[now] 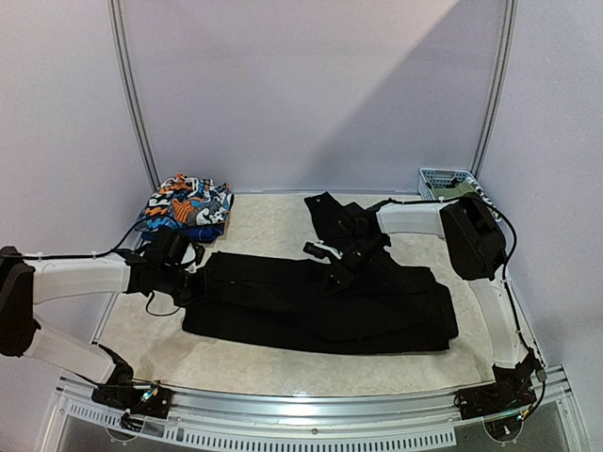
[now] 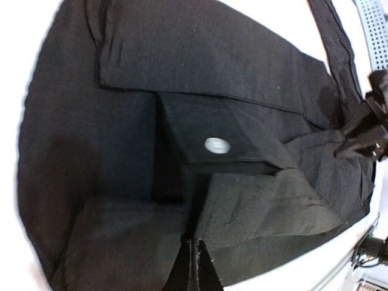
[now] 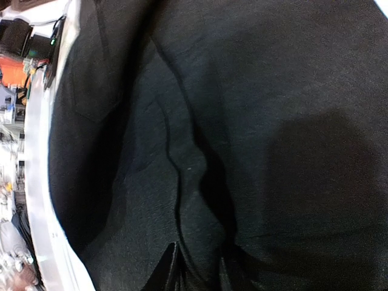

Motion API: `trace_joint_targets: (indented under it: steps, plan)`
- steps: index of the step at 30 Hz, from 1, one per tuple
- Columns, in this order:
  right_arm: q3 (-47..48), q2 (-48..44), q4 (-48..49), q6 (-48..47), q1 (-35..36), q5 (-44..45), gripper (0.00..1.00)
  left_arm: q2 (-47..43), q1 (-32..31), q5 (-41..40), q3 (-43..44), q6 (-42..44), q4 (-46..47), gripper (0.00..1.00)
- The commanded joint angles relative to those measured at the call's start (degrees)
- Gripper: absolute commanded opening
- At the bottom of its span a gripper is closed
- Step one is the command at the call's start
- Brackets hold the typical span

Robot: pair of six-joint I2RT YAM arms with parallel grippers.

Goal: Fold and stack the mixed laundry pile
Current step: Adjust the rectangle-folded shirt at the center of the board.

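Seemingly left hand (image 1: 191,273) pinches black trousers (image 1: 377,320); right hand (image 1: 335,279) low, grip unclear.

Long black trousers (image 1: 320,306) span the middle of the worktop (image 1: 268,221). Bare strips run along its near edge and beside the orange-blue-white print (image 1: 184,207); a basket (image 1: 441,179) fills the far-right corner.

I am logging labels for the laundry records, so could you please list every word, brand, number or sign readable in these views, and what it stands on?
No text can be read in any view.
black trousers: no label visible; the round metal snap is too blurred to show any marking.
printed garment: pattern only, no legible words.
basket: too small to tell.
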Motion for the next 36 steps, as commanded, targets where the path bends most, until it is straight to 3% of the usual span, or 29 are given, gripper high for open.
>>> trace_joint_targets:
  steps: [1,5,21,28,33,36]
  plan:
    - [-1.82,0.73,2.58,5.42,-0.86,2.61,0.17,-3.53,0.96,-2.12,3.08,4.15,-14.71,0.0]
    - [-3.39,-1.17,4.44,6.92,-1.01,3.21,0.14,-2.76,1.33,-1.26,3.18,5.38,-19.36,0.0]
    - [-6.54,-4.61,8.23,11.58,-1.84,8.6,0.11,8.25,1.52,-2.93,5.13,8.45,-22.2,0.0]
    - [-6.67,-4.71,8.23,11.95,-1.95,9.74,0.11,5.73,1.55,-4.07,5.64,7.66,-26.38,0.0]
    - [-6.76,-4.61,8.03,12.11,-1.88,9.21,0.16,3.87,1.52,-2.11,6.3,6.47,-27.19,0.0]
    - [-6.8,-4.84,7.68,12.02,-1.93,8.54,0.25,4.11,1.48,-2.59,8.33,6.62,-29.38,0.1]
